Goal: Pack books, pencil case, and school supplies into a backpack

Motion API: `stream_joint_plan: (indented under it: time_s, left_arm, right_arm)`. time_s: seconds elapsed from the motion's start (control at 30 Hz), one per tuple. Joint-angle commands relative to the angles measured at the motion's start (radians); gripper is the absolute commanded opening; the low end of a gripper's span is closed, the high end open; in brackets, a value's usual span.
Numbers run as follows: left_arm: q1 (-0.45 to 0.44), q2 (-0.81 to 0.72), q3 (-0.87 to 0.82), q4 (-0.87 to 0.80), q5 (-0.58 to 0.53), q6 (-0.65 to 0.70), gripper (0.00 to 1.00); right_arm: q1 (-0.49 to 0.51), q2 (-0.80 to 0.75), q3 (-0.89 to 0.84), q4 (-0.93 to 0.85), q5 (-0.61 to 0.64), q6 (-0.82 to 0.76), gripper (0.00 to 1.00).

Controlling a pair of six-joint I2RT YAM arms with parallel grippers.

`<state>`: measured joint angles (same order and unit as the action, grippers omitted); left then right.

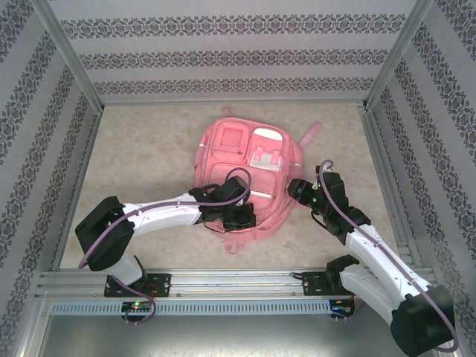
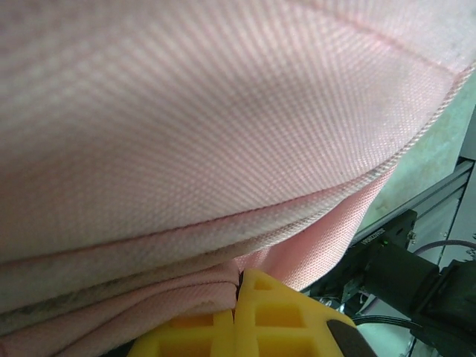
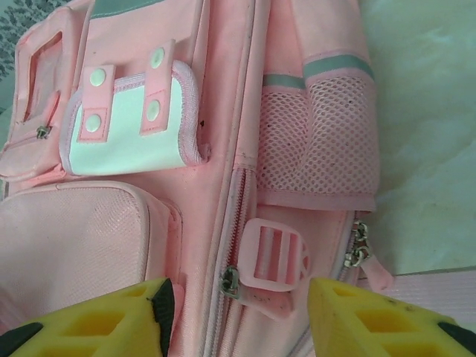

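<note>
One large pink fabric backpack (image 1: 245, 171) lay flat, front pockets upward, in the middle of the pale mottled table (image 1: 149, 149), its long axis running from the near edge toward the back wall with a slight tilt. Both arms reached it from the near side. The left gripper (image 1: 238, 221) sat at the bag's near end, clenched, and in its wrist view the yellow fingers (image 2: 282, 320) appeared to pinch a fold of the pink cloth that draped over them. The right gripper (image 3: 238, 297) stood at the bag's right flank with its jaws parted and nothing between them. Just ahead of that gap lay a small metal zip pull (image 3: 229, 282) on the main zip line, beside a pink plastic buckle (image 3: 271, 260), making the right arm the nearer one for working the zip. Farther along that side were a pink mesh side pocket (image 3: 316, 141) and a white snap-flap pocket (image 3: 130, 126). The buckle crowded the pull and could catch a finger.
</note>
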<state>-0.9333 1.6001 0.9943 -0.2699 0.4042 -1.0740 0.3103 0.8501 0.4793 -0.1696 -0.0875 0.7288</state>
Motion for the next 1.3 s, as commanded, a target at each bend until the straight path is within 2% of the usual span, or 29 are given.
stream_joint_plan:
  time_s: [0.0, 0.13, 0.23, 0.3, 0.33, 0.37, 0.47, 0.57, 0.6, 0.67, 0.73, 0.9, 0.97, 1.03, 1.13, 1.27]
  left_arm:
    - [-0.028, 0.031, 0.059, 0.103, 0.052, -0.004, 0.11]
    - [-0.032, 0.031, 0.059, 0.131, 0.065, 0.002, 0.43]
    - [-0.024, -0.022, 0.058, 0.106, 0.058, 0.089, 0.66]
    - [-0.005, -0.068, 0.071, 0.039, 0.060, 0.199, 0.69]
    - [0.016, -0.102, 0.071, 0.012, 0.081, 0.257, 0.82]
    - [0.050, -0.143, 0.061, -0.009, 0.085, 0.300, 1.00]
    - [0.211, -0.260, -0.012, -0.028, 0.043, 0.342, 1.00]
    - [0.405, -0.271, -0.019, -0.082, 0.030, 0.430, 1.00]
    - [0.450, -0.261, -0.008, -0.102, 0.002, 0.457, 1.00]
    - [0.519, -0.237, 0.007, -0.123, -0.136, 0.480, 1.00]
    - [0.564, -0.203, 0.002, -0.055, -0.173, 0.478, 1.00]
    - [0.620, -0.042, 0.059, -0.035, -0.214, 0.378, 1.00]
    - [0.613, -0.008, 0.042, 0.011, -0.167, 0.329, 1.00]
    - [0.596, 0.009, 0.025, 0.030, -0.125, 0.302, 1.00]
    - [0.579, -0.018, -0.042, 0.072, -0.084, 0.265, 1.00]
    - [0.577, -0.148, -0.154, 0.108, -0.066, 0.238, 1.00]
  right_arm:
    - [-0.048, 0.027, -0.016, -0.021, -0.050, 0.043, 0.49]
    - [-0.116, 0.079, -0.020, 0.003, -0.036, 0.062, 0.47]
    - [-0.158, 0.121, -0.013, 0.018, 0.004, 0.062, 0.47]
    - [-0.172, 0.160, 0.007, 0.015, 0.049, 0.054, 0.45]
    - [-0.181, 0.181, 0.018, 0.010, 0.074, 0.062, 0.44]
    - [-0.192, 0.203, 0.026, 0.012, 0.084, 0.076, 0.43]
    - [-0.210, 0.267, 0.066, 0.012, 0.105, 0.087, 0.42]
    - [-0.209, 0.335, 0.103, 0.017, 0.123, 0.081, 0.42]
    - [-0.209, 0.356, 0.111, 0.020, 0.122, 0.077, 0.42]
    - [-0.208, 0.399, 0.122, 0.028, 0.109, 0.067, 0.42]
    - [-0.206, 0.433, 0.124, 0.037, 0.090, 0.051, 0.42]
    - [-0.208, 0.493, 0.153, 0.031, 0.088, 0.002, 0.42]
    - [-0.212, 0.533, 0.176, 0.040, 0.061, -0.008, 0.42]
    - [-0.207, 0.585, 0.203, 0.074, -0.024, -0.015, 0.42]
    - [-0.171, 0.673, 0.259, 0.118, -0.125, -0.024, 0.41]
    - [-0.104, 0.765, 0.340, 0.159, -0.208, -0.051, 0.41]
